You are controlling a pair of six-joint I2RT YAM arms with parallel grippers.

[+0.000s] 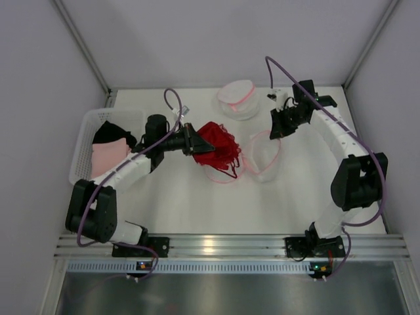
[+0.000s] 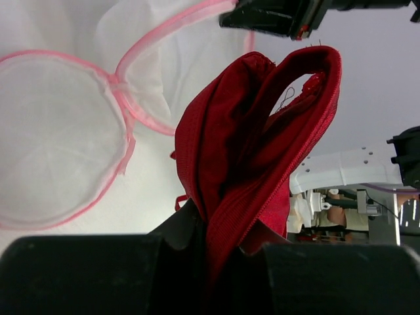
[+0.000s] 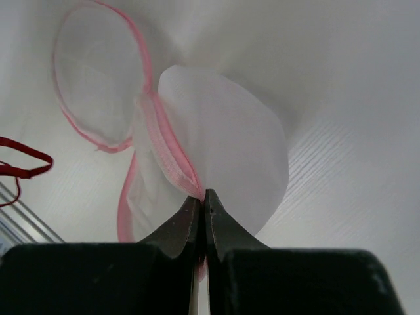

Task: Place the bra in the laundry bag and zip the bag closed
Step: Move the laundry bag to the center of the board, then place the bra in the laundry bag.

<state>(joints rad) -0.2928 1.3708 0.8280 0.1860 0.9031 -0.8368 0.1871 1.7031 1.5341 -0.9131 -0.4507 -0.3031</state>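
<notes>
Red bra [image 1: 216, 146] clamped in left gripper [image 1: 192, 140]; right gripper [image 3: 203, 195] pinches laundry bag [image 1: 264, 157] rim tight. Bag lies open just right of bra, partly beneath it.

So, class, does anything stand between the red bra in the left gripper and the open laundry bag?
Nothing visible does. The left gripper holds the bra directly over one half of the open laundry bag, while the right gripper pinches the rim of the other half, off to the side.
</notes>
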